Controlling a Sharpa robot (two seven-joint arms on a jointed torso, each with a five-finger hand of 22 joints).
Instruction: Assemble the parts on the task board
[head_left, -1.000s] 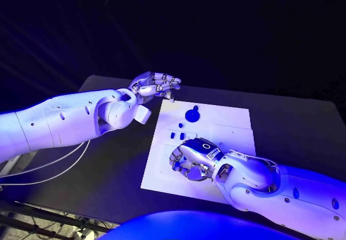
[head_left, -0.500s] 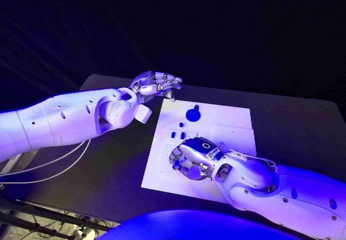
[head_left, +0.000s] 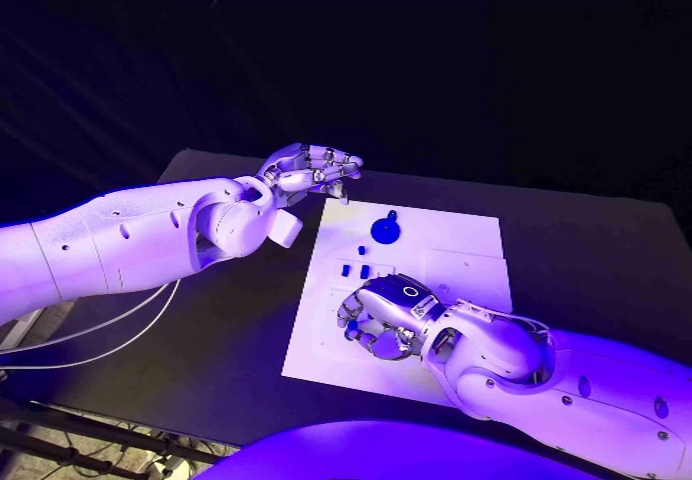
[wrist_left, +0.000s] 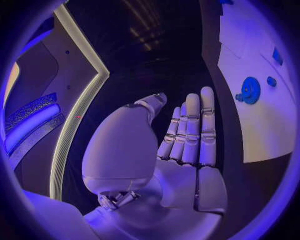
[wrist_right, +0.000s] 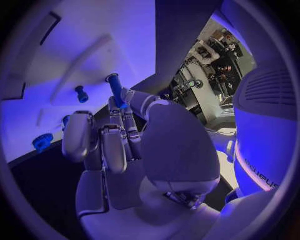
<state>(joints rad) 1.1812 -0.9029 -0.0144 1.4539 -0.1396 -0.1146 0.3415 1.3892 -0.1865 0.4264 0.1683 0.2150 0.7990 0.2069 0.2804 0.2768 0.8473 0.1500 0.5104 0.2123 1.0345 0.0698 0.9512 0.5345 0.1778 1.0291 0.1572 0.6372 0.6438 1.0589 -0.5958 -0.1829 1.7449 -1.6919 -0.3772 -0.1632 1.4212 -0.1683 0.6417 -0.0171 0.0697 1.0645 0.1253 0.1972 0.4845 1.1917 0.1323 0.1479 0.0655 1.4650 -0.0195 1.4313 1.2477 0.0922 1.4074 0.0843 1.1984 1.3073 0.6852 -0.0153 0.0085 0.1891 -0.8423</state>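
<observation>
Fingers (wrist_right: 116, 119) of the right hand (head_left: 387, 318) pinch a blue peg (wrist_right: 115, 88) over the white board (head_left: 456, 262), toward its 6 o'clock edge. Left hand (head_left: 310, 168) hovers at the board's 11 o'clock corner, fingers straight and together, holding nothing. A round blue part (head_left: 384, 229) stands near 12 o'clock.

I am seeing the task board (head_left: 433, 262) as a smooth, matt white plate, apparently plastic. The parts, such as the round part (head_left: 384, 229) and the peg (wrist_right: 116, 90), are looking like smooth plastic. Each robot hand, left (head_left: 310, 167) and right (head_left: 382, 322), is showing glossy, metallic-looking segments. The desk (head_left: 577, 250) is appearing dark and matt.
</observation>
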